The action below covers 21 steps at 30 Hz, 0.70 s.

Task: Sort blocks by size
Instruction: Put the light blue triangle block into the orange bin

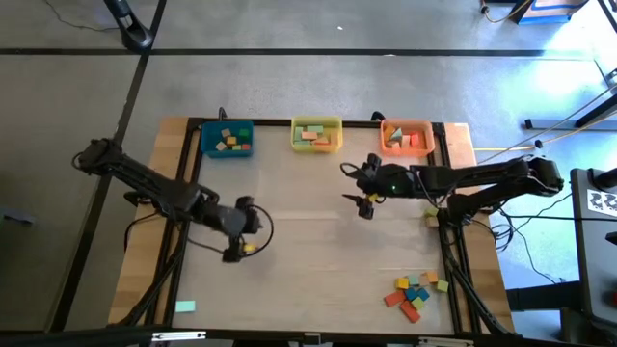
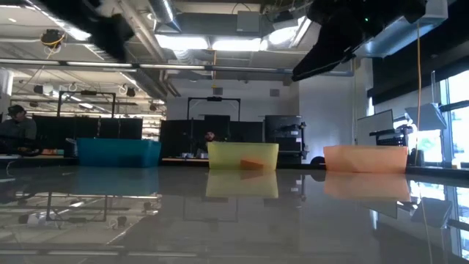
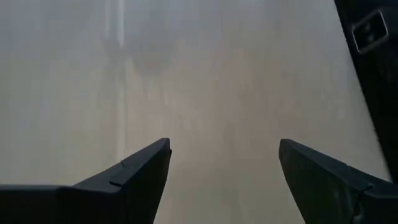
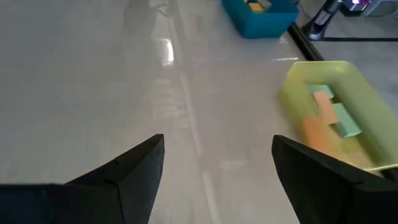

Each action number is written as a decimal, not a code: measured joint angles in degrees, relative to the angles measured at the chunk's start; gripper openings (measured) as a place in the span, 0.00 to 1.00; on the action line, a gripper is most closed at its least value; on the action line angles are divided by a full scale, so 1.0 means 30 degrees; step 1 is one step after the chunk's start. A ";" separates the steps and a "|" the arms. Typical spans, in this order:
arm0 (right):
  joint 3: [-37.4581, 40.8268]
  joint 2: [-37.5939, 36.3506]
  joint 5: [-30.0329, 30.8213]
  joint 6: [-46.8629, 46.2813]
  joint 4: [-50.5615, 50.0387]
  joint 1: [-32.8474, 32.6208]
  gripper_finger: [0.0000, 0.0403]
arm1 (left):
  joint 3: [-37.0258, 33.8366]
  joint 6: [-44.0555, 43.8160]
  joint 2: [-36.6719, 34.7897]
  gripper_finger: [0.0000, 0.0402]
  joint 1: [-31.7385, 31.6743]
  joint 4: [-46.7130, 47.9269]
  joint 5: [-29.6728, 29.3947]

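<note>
Wooden table (image 1: 308,241), three bins along its far edge. Loose blocks (image 1: 415,292) heaped at near right corner, well apart from both claws. Right gripper (image 1: 363,189), fingers apart and empty, nearer that heap; left gripper (image 1: 236,231) likewise spread, farther off.
</note>
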State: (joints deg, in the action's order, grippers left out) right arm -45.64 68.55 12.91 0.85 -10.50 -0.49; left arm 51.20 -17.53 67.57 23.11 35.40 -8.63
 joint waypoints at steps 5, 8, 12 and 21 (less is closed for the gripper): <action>0.0366 0.0015 -0.0007 -0.0779 0.0076 -0.0388 0.74 | 0.0000 -0.4857 0.0171 0.71 0.2366 0.1739 -0.0353; 0.0592 0.0091 0.0000 -0.1350 0.0143 -0.0337 0.74 | 0.0000 -0.6766 0.0941 0.71 0.3686 0.1398 -0.0399; 0.0762 0.0218 0.0000 -0.1795 0.0214 -0.0337 0.74 | 0.0007 -0.8849 0.2484 0.71 0.5218 0.1176 -0.0009; 0.0762 0.0497 -0.0018 -0.2276 0.0229 -0.0344 0.74 | 0.0066 -1.6043 0.5533 0.71 0.7899 0.1600 0.4080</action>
State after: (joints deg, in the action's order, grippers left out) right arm -43.35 70.05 12.85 -5.98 -9.81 -1.52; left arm 51.40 -65.66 84.17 46.81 40.21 3.61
